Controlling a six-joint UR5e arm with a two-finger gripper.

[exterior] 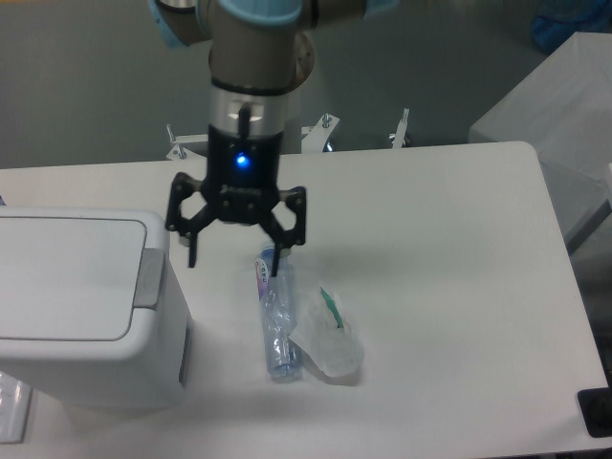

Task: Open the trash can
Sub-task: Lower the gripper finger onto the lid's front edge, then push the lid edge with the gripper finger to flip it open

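The single fixed view looks down on a white bench (430,210) with the trash can (81,306) standing at its near-left edge, a boxy white bin whose flat lid (67,277) lies shut and level. Along the lid's right edge, the side facing the arm, sits the grey push tab (148,277); that placement looks deliberate, since it puts the release within reach of a downward press rather than behind the bin. The pincer (235,256) hangs from the arm just to the right of the trash can and a little farther back, its two dark fingers spread apart with nothing between them, tips pointing down at the bench. A blue light glows on its body. I judge it is spread because nothing needs gripping here; one fingertip would be enough to push the tab. Right of the trash can, below the pincer's right finger, lies a clear crushed plastic bottle (275,320) on its side, and touching it on the far side from the bin is a crumpled clear wrapper with a green mark (330,339). Both seem to be waiting litter. The opening has not begun: the pincer is apart from the tab and would have to shift toward the trash can.
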